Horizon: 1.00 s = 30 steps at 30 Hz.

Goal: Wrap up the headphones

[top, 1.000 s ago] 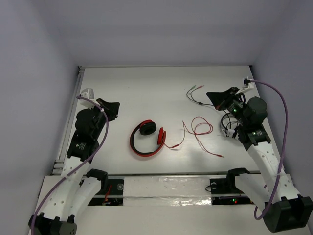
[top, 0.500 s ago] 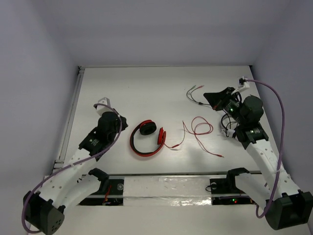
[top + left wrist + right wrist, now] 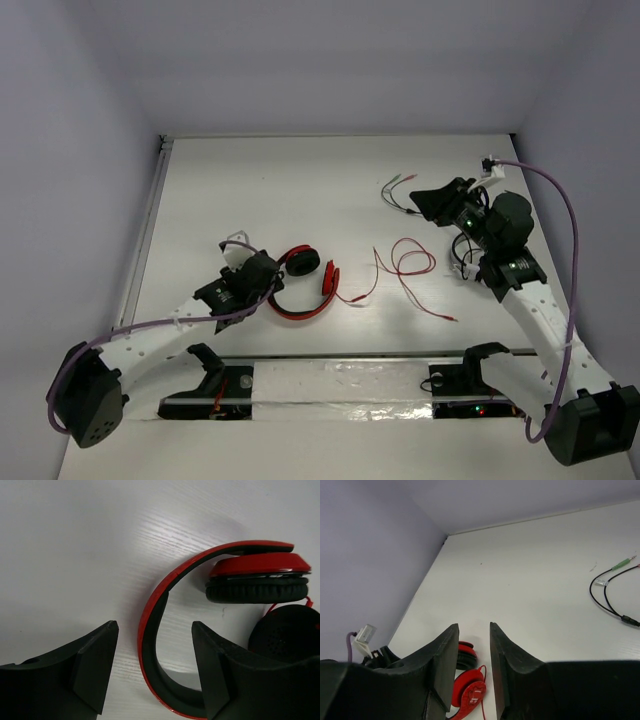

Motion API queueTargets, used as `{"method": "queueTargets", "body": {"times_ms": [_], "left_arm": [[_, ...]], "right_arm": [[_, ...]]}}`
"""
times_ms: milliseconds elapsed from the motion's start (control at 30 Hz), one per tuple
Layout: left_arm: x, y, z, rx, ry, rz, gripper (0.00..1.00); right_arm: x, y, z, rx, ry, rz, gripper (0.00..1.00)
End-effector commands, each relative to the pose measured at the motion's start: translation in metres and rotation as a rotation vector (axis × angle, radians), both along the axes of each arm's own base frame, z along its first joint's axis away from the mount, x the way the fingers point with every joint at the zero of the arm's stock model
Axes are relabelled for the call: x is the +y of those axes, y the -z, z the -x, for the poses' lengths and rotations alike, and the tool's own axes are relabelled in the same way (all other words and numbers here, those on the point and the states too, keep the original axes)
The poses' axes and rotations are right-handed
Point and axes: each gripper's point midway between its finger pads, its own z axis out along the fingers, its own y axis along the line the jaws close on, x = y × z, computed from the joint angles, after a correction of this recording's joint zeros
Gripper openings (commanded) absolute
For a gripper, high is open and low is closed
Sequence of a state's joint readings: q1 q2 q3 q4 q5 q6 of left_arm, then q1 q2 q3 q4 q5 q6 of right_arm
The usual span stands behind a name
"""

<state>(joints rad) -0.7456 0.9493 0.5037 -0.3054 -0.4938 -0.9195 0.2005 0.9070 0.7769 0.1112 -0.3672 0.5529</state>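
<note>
The red headphones (image 3: 300, 285) lie on the white table left of centre, one cup standing on edge and the other flat. Their thin red cable (image 3: 405, 262) runs right in loose loops. My left gripper (image 3: 270, 284) is down at the left curve of the headband. In the left wrist view the left gripper (image 3: 155, 625) is open, one finger on each side of the band (image 3: 148, 645), not pressing it. My right gripper (image 3: 428, 203) hovers at the back right, far from the headphones. The right gripper (image 3: 473, 626) is slightly open and empty, with the headphones (image 3: 470, 692) seen beyond it.
A thin dark cable with green and red plugs (image 3: 397, 190) lies at the back right, just left of the right gripper, and shows in the right wrist view as the dark cable (image 3: 607, 595). Walls enclose the table on three sides. A metal rail (image 3: 145, 235) runs along the left edge.
The left arm swung from the left edge to the headphones and opened its jaws around the headband. The right gripper opened a little and shifted slightly back-left.
</note>
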Motion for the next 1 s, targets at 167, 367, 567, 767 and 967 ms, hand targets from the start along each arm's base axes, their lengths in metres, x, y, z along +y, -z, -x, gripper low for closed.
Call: {"method": "queueTargets", "body": {"times_ms": [167, 367, 567, 767, 967], "left_arm": [[0.001, 0.04, 0.019, 0.108, -0.03, -0.053, 0.49], [-0.009, 0.037, 0.005, 0.083, -0.001, -0.074, 0.23], [-0.017, 0.022, -0.035, 0.021, 0.078, -0.29, 0.08], [-0.027, 0.003, -0.092, -0.046, 0.045, -0.495, 0.4], [-0.009, -0.005, -0.132, -0.05, -0.025, -0.395, 0.61]], "right_arm": [[0.0, -0.022, -0.002, -0.056, 0.011, 0.009, 0.37], [0.003, -0.021, -0.002, -0.051, 0.003, 0.01, 0.37], [0.003, -0.019, -0.004, -0.047, 0.006, 0.011, 0.37], [0.001, -0.016, -0.008, -0.038, 0.021, 0.011, 0.37], [0.002, -0.016, -0.007, -0.037, 0.029, 0.009, 0.36]]}}
